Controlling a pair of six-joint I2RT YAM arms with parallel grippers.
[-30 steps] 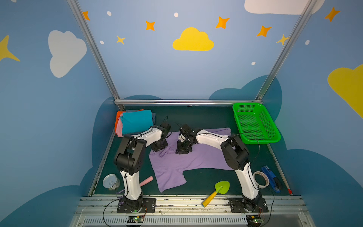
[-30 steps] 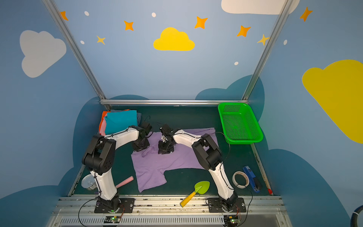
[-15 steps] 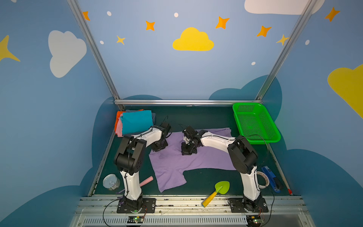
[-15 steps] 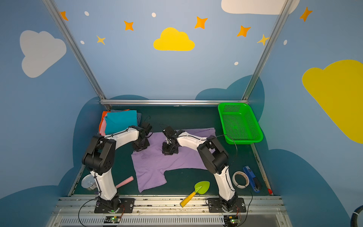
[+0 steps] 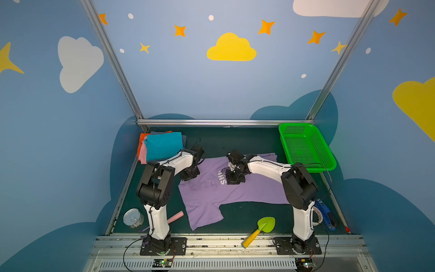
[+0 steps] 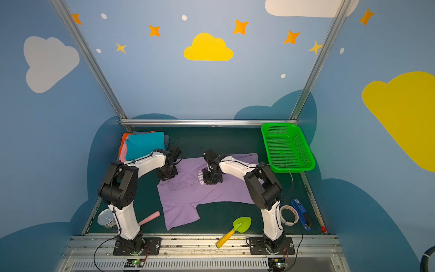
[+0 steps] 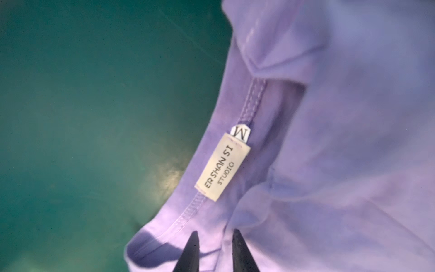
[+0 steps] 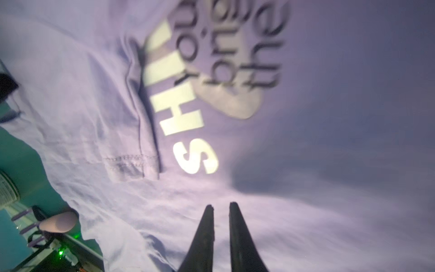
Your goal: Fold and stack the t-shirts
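Folded t-shirts (image 5: 162, 147) are sitting stacked at the back-left corner of the counter (image 5: 235, 141). The left hand (image 7: 215, 235), slightly spread, is hovering over the collar of the lavender t-shirt (image 5: 235, 190), which is lying mid-counter. The right hand (image 8: 221, 205), narrowly spread, is pinching nothing. The cloth is looking light and limp, so hems are probably offering the surest hold. Bare counter is lying behind; the basket (image 5: 306, 150) is bounding the right.

Open bench (image 5: 235, 141) runs along 12 o'clock, between the folded t-shirt stack (image 5: 162, 146) at 10 and the green basket (image 5: 313, 167) at 2. The lavender t-shirt (image 5: 235, 193) covers the middle. A bare pocket lies at 6, between its sleeve and hem. The near edge is cluttered: tin can (image 5: 133, 217) and pink stick (image 5: 175, 217) at 8, trowel (image 5: 264, 226) at 6, tape roll (image 6: 289, 222) and blue tool (image 6: 302, 215) at 4.
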